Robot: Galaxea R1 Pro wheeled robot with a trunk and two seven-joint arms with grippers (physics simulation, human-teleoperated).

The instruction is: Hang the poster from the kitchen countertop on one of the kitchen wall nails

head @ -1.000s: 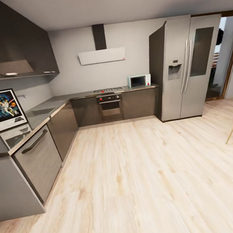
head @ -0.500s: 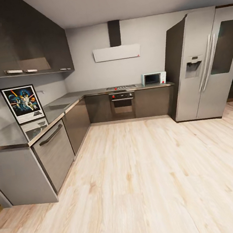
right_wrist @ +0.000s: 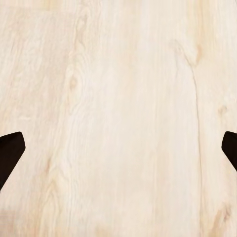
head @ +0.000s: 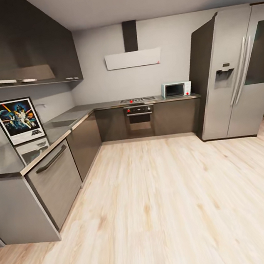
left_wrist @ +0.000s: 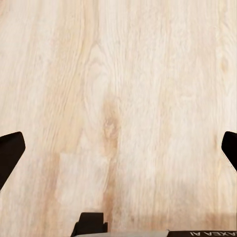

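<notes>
head camera swung left then slightly back, poster [head: 17, 121] now nearer the frame's left edge

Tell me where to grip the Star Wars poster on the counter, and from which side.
Probably the frame's side edges or top edge, coming from the room side. The poster stands upright on the countertop, standing clear of the wall, so its back is not blocked. Both the left gripper and right gripper are open over the floor.

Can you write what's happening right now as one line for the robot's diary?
phase: approaching | poster: upright on kitchen countertop | left tool: open, over floor | right tool: open, empty
</notes>
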